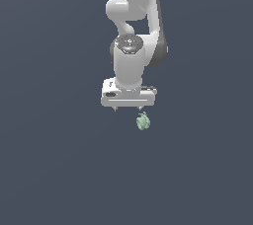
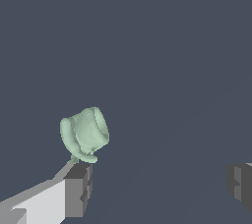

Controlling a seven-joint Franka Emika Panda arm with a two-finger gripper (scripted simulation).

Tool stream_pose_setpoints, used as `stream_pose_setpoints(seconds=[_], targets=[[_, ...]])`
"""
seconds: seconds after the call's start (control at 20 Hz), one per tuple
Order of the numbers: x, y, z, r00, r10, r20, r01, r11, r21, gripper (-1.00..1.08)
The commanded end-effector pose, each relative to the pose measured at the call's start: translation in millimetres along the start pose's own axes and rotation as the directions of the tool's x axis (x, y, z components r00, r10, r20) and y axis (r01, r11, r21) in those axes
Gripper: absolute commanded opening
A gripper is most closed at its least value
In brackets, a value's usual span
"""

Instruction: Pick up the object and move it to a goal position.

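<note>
The object is a small pale mint-green lumpy figurine on the dark grey floor. In the exterior view it lies just below the white gripper and toward the exterior view's right, near one fingertip. The gripper points down with its jaws wide apart and nothing between them. In the wrist view the object sits just beyond the tip of one dark finger pad, outside the gap of the gripper. The other finger shows at the frame's edge.
The white arm rises above the gripper toward the top of the exterior view. All around is plain dark grey floor.
</note>
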State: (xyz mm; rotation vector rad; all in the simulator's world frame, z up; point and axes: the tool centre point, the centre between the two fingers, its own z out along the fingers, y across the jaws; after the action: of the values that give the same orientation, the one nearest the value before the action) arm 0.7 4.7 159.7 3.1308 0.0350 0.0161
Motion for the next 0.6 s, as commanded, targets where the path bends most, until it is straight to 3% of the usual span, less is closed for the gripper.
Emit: stream_pose_setpoints(seconds=[0.0,0.55], targets=[[0,0,0,1.0,0.0,0.0,0.0,1.0,0.0,1.0],[-16,-4,17,0.998,-0.01,0.06,0.011,1.0,-0.016,1.0]])
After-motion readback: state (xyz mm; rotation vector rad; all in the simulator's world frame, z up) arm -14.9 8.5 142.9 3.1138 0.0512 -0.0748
